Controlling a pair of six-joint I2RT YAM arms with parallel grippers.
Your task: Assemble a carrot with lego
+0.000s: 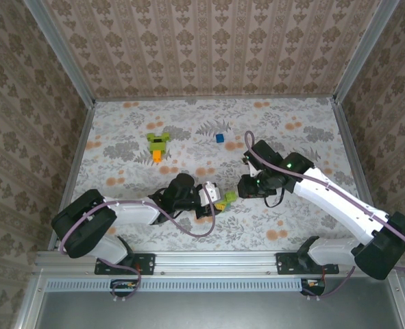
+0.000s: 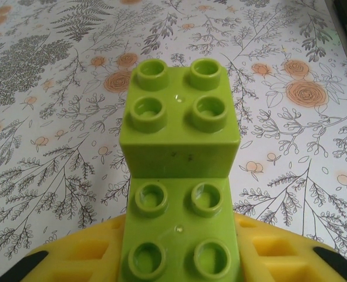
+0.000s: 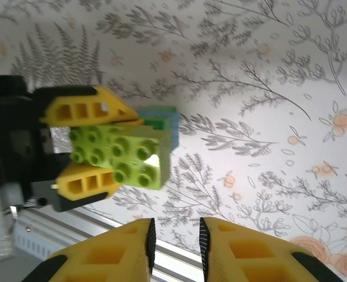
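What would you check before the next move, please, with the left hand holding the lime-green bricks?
1. Grip of left hand on lime-green stack: ok.
2. Nothing in right hand, jaws apart: ok.
3. Top studs of the stack uncovered: ok.
4. The carrot on the table, apart from both hands: ok.
5. Stack joined to carrot: not ok.
6. Whether the bluish brick behind the stack is attached: cannot tell.

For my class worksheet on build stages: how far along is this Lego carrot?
Looks done: the carrot, lime-green with an orange tip, lies on the table. In hand: the left claw grips stacked lime-green bricks; the right claw stands open beside them, empty. Left: likely joining that stack on; a blue brick lies loose.
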